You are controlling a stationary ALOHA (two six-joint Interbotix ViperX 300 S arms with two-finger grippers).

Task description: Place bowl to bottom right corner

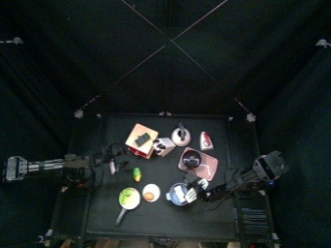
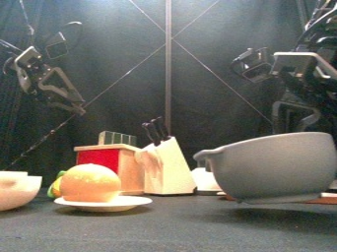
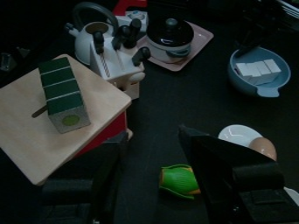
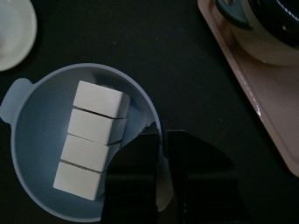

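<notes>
The bowl [image 4: 47, 131] is pale bluish-white and holds several white blocks [image 4: 93, 131]. It lies at the table's front, right of the middle [image 1: 181, 194], and looms large in the front view [image 2: 270, 165], where its base looks just off the tabletop. My right gripper [image 4: 163, 157] is shut on the bowl's rim, one jaw inside and one outside; it reaches in from the right [image 1: 200, 187]. My left gripper [image 3: 163, 171] stands open over the left half of the table [image 1: 110, 167] with nothing held. The bowl [image 3: 257, 68] also shows in the left wrist view.
A white dish [image 1: 151, 193] with an orange item [image 3: 267, 147] sits just left of the bowl, and a green-yellow item [image 1: 128, 199] lies beyond it. Behind the bowl a pink tray [image 4: 251, 79] carries a white pot with a black lid. A wooden board [image 3: 59, 114], knife block [image 2: 165, 162] and kettle [image 1: 181, 134] stand further back.
</notes>
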